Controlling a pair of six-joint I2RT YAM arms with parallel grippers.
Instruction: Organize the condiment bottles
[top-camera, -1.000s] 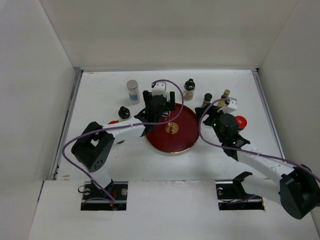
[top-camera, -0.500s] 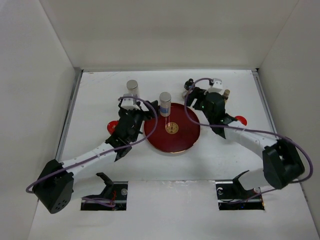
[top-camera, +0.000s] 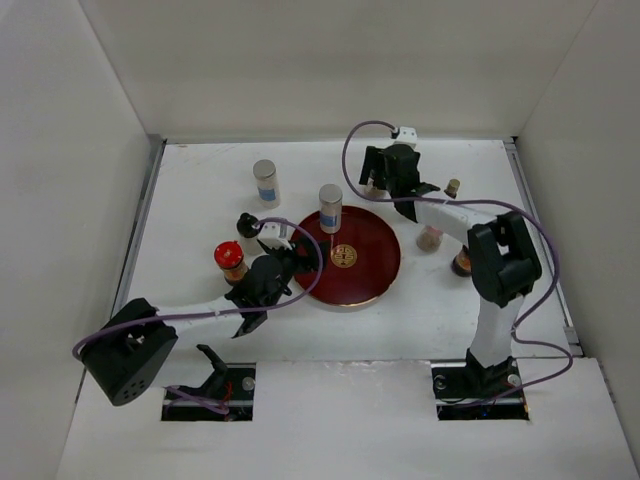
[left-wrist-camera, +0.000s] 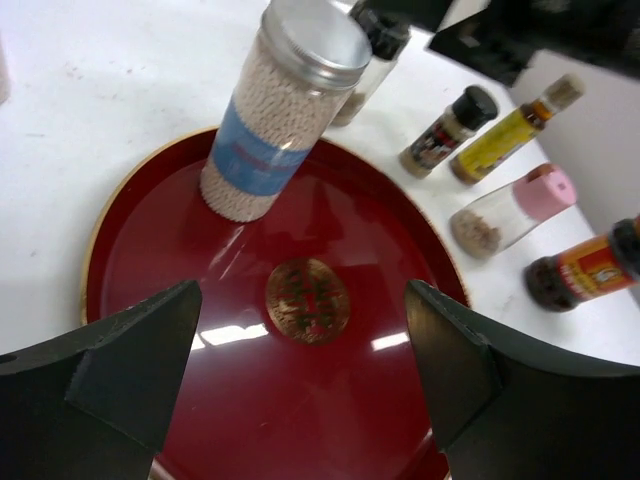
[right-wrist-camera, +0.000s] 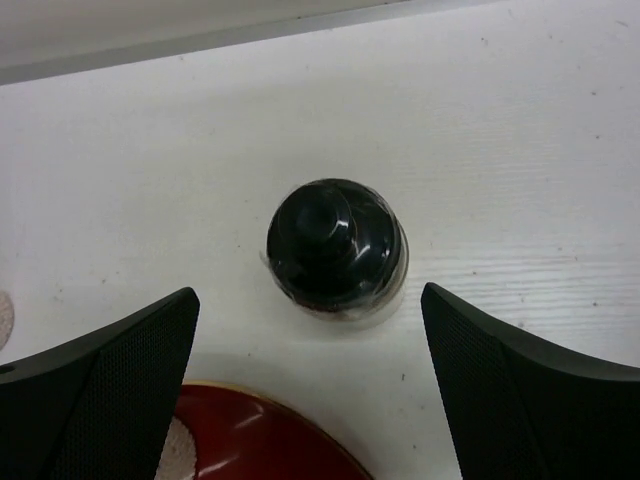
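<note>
The black-capped bottle (right-wrist-camera: 335, 245) stands upright on the table (right-wrist-camera: 500, 120) just past the tray's (right-wrist-camera: 262, 440) far rim. It is straight below the right end effector (right-wrist-camera: 308, 292), whose spread fingers (right-wrist-camera: 100, 400) flank it without touching. The left end effector (left-wrist-camera: 300, 290), also spread, hangs over the tray, farther off.

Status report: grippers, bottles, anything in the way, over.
Left gripper open, empty, at the tray edge. Right gripper open above a black-capped bottle, not gripping. One shaker on tray, rest outside. Nothing blocking.

Two grey-topped shakers (top-camera: 265, 183) (top-camera: 330, 208), one pink-capped jar (left-wrist-camera: 508, 212), one red tray (top-camera: 368, 268).
</note>
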